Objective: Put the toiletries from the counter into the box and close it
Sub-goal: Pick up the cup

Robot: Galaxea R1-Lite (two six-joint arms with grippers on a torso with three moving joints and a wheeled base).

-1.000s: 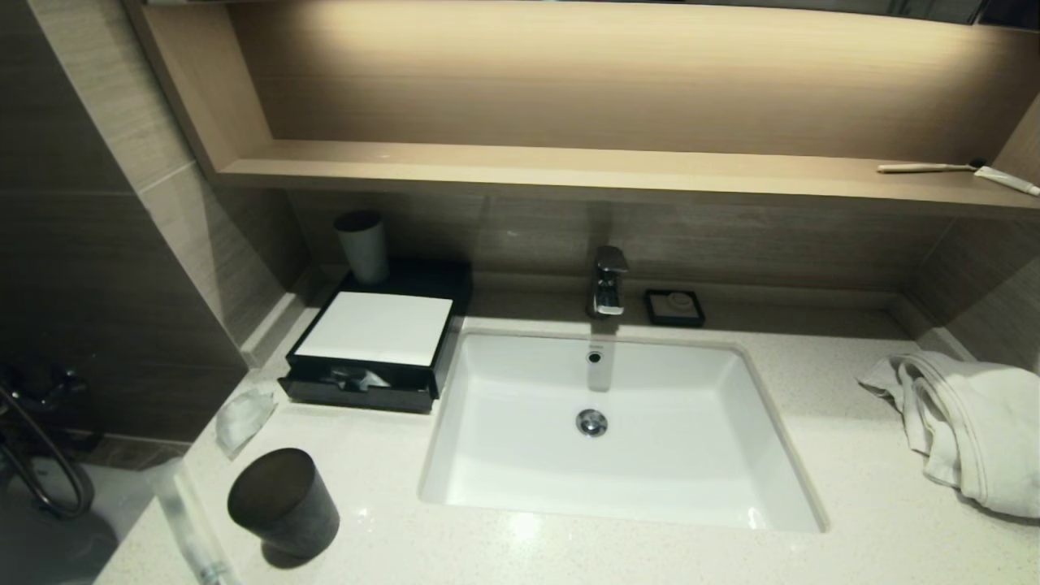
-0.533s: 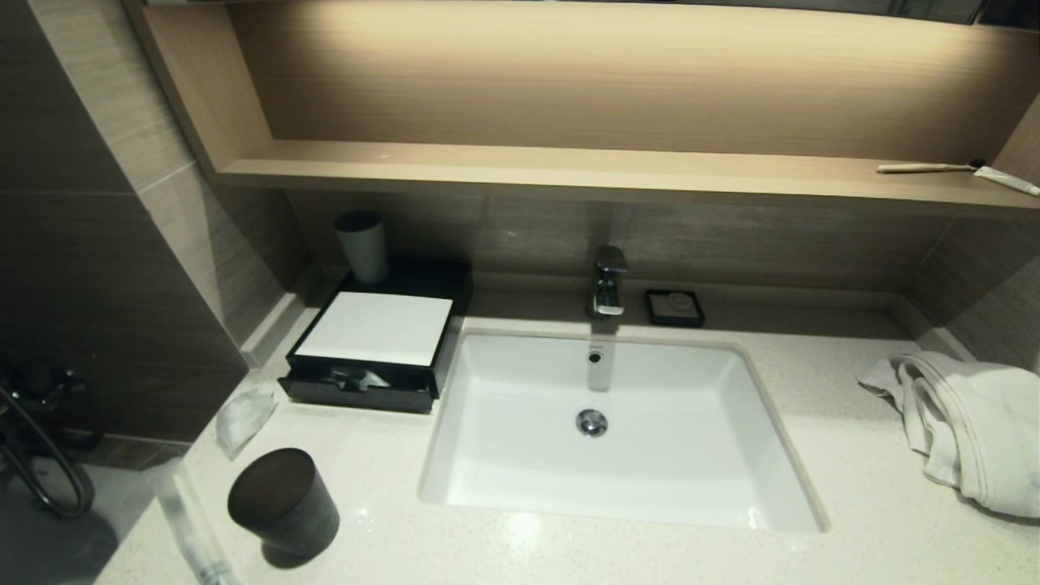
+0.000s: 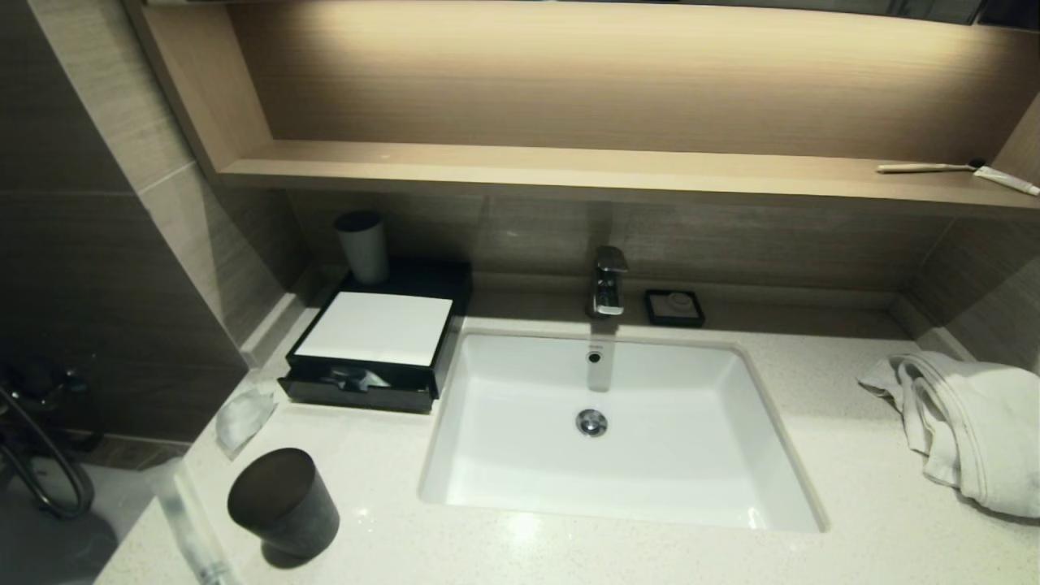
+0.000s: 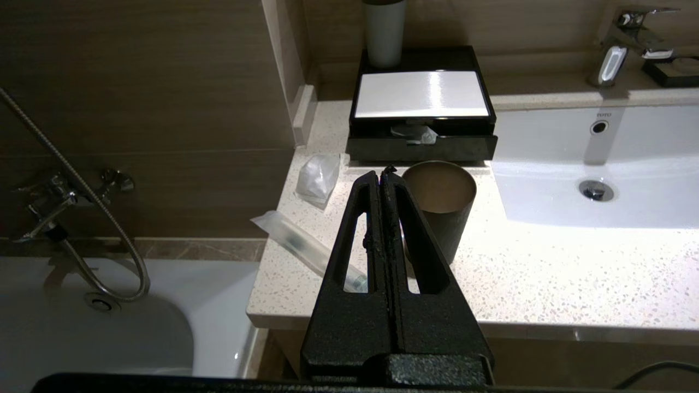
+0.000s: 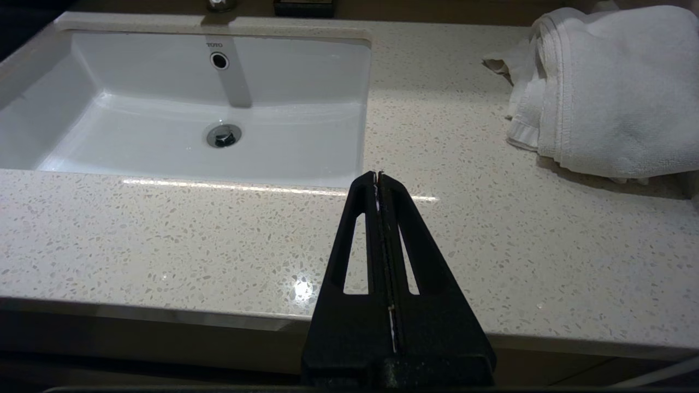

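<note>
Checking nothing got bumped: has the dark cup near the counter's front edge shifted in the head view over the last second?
No. The dark cup sits the same way relative to the sink basin and the box.

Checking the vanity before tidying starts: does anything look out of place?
Two clear-wrapped packets, a soft white bundle and a long slim pack, lie loose at the speckled counter's edge; the black box's drawer stands open.

Dark grey cup (image 3: 283, 502) stands upright at 8 o'clock from the sink basin (image 3: 691, 455); a second, paler cup (image 3: 362, 245) stands at 10 o'clock, near the back wall. Chrome faucet (image 3: 608, 280) at 12 o'clock of the basin, small black soap dish (image 3: 674, 308) just beside it toward 1 o'clock. Rumpled white towel (image 3: 963, 426) at 3 o'clock; toothbrush (image 3: 926, 167) and white tube (image 3: 1006, 179) lie on the wooden shelf (image 3: 569, 172) toward 2 o'clock.
</note>
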